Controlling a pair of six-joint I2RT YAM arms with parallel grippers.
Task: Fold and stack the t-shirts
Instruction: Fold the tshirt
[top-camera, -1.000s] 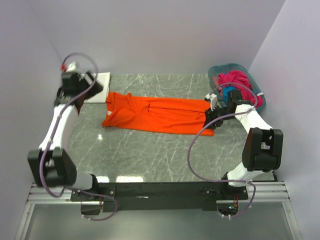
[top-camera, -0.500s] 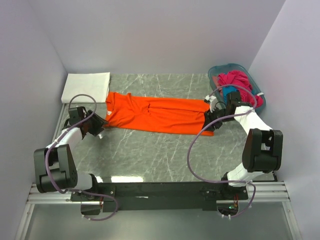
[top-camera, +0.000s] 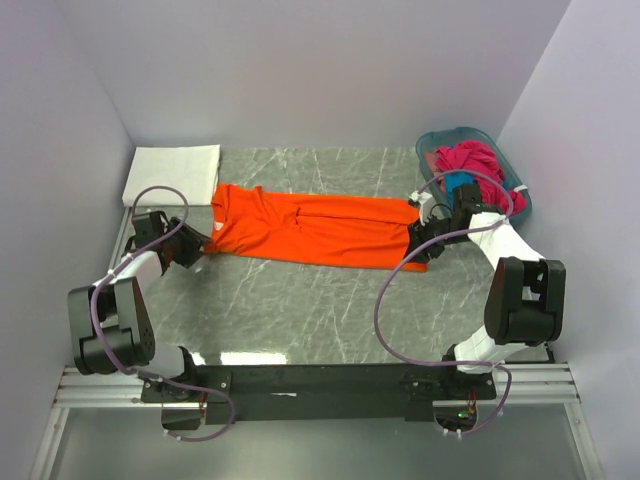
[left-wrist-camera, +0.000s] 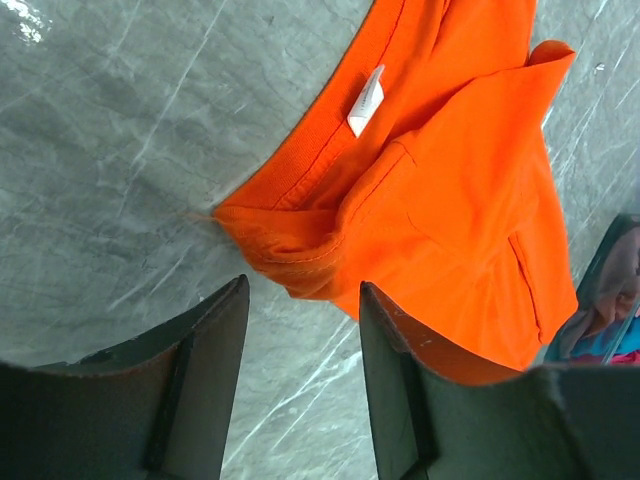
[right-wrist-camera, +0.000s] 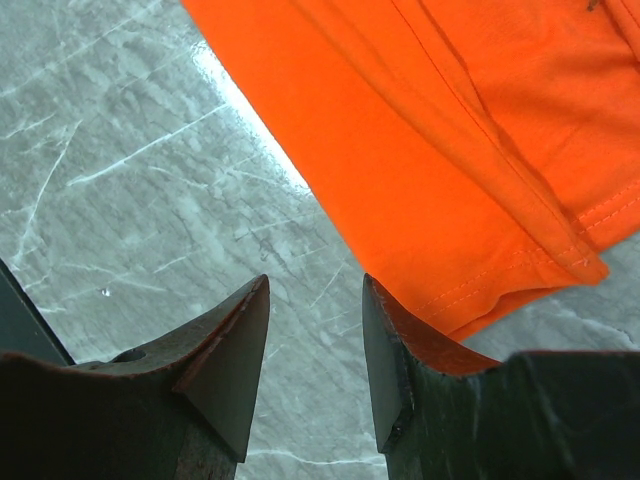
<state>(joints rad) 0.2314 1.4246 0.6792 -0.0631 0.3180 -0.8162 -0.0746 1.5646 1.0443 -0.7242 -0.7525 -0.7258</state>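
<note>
Left gripper (left-wrist-camera: 305, 300), right gripper (right-wrist-camera: 315, 300) released, empty — end corners of orange t-shirt (top-camera: 315, 228) are best pinched low, all layers caught.

Matt cloth lay on a glossy, stone-look top.
The bright orange cloth t-shirt (top-camera: 315, 228) looked soft and matt, its ribbed collar and stitched hems just ahead of the left gripper (left-wrist-camera: 302, 290), whose dark fingers (left-wrist-camera: 210, 370) looked like dull plastic. The grey veined tabletop (top-camera: 300, 300) shone smooth, with glare ahead of the right gripper (right-wrist-camera: 315, 290).
</note>
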